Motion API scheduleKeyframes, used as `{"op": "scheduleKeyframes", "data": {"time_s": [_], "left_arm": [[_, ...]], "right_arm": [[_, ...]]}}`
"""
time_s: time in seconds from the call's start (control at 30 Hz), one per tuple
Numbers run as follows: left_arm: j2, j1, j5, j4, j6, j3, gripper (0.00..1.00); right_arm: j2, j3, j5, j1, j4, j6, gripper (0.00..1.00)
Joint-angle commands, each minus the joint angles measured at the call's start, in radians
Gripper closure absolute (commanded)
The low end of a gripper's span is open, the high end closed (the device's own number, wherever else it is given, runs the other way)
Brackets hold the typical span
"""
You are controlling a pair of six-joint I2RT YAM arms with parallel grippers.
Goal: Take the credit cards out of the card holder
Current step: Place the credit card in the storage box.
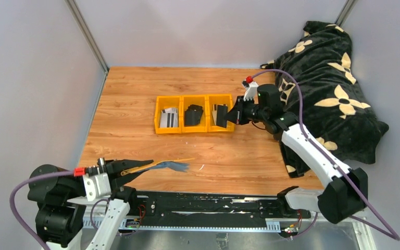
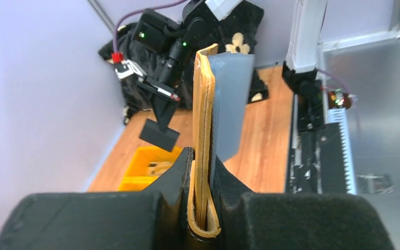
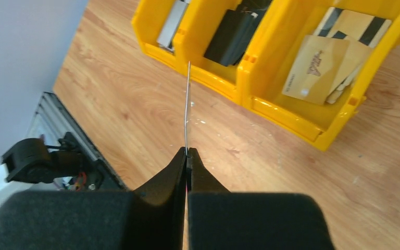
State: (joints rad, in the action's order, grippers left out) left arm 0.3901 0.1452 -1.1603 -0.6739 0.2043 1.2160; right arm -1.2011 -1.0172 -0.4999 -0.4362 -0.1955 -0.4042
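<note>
The card holder, mustard yellow with a grey-blue lining, hangs over the near left of the table. My left gripper is shut on its folded edge. In the left wrist view the holder stands edge-on between the fingers of the left gripper. My right gripper is shut on one credit card at the right-hand yellow bin. In the right wrist view this card shows edge-on as a thin line in the right gripper. Tan striped cards lie in one bin.
Three yellow bins stand in a row mid-table: the left bin holds pale striped cards, the middle bin several black cards. A black flowered blanket fills the right side. A black rail runs along the near edge.
</note>
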Motion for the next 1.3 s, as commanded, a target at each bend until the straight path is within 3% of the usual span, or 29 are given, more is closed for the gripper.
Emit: {"op": "scheduleKeyframes", "data": {"time_s": [0.0,0.3,0.6,0.9,1.27], "left_arm": [[-0.016,-0.002,0.015,-0.036,0.237,-0.020,1.00],[-0.114,-0.002,0.008,-0.038,0.531,-0.086,1.00],[-0.159,-0.002,-0.027,-0.040,0.791,-0.149,1.00],[-0.167,-0.004,-0.031,-0.041,0.808,-0.159,1.00],[-0.174,-0.004,-0.042,-0.042,0.776,-0.165,1.00]], "right_arm": [[-0.093,-0.072,0.087,0.013,-0.043,0.103,1.00],[-0.285,-0.161,0.178,0.012,-0.039,0.165,1.00],[-0.372,-0.223,0.214,0.009,-0.012,0.194,1.00],[-0.441,-0.253,0.208,0.007,-0.003,0.201,1.00],[-0.452,-0.394,0.098,-0.062,0.046,0.089,1.00]]}}
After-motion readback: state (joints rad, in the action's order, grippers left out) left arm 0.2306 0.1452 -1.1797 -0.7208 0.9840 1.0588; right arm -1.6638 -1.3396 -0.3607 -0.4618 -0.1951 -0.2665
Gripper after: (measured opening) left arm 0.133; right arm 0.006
